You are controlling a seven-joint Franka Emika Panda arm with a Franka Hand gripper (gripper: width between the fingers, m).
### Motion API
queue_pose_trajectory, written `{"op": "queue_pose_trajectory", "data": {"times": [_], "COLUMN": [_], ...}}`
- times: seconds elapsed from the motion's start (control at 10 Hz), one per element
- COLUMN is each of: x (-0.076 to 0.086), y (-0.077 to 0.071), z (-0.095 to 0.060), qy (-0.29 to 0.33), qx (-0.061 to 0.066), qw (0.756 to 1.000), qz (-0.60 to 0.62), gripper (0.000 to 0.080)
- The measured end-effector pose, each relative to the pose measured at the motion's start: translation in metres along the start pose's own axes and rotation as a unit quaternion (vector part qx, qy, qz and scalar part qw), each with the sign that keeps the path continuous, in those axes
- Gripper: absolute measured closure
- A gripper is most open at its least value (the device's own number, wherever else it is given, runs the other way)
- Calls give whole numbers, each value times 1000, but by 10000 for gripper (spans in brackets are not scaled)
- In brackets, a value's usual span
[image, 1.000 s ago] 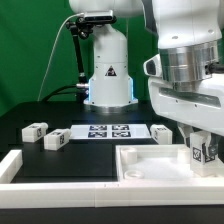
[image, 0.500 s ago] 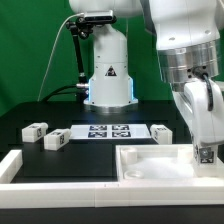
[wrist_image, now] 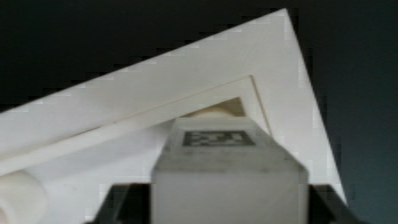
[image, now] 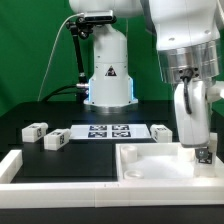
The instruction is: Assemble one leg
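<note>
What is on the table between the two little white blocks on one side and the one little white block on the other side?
The marker board, a flat white strip printed with black tags, lies between the two legs and the single leg. The exterior view shows it.

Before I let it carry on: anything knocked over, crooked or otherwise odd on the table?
Nothing stands out. The gripper holds one leg upright over a corner of the white tabletop piece. Three more legs lie loose on the black table around the marker board, none visibly damaged.

robot lab: green backdrop [image: 30,60], marker board [image: 104,132]
</note>
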State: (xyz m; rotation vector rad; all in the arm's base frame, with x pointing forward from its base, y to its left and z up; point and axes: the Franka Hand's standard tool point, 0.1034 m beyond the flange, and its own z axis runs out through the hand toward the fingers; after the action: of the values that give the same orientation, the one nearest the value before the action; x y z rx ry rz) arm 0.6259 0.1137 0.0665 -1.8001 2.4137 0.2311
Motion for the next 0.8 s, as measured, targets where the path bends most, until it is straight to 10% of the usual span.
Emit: {"op": "queue_pose_trajectory", "data": {"times": [0.2, 0.8], "x": [0, -6], "y": [1, 4], "z": [-1, -2], "qy": [0, 5], "qx": [-8, -40], "qw": [1000, 936], "qz": [-20, -349], "gripper": [200, 150]}}
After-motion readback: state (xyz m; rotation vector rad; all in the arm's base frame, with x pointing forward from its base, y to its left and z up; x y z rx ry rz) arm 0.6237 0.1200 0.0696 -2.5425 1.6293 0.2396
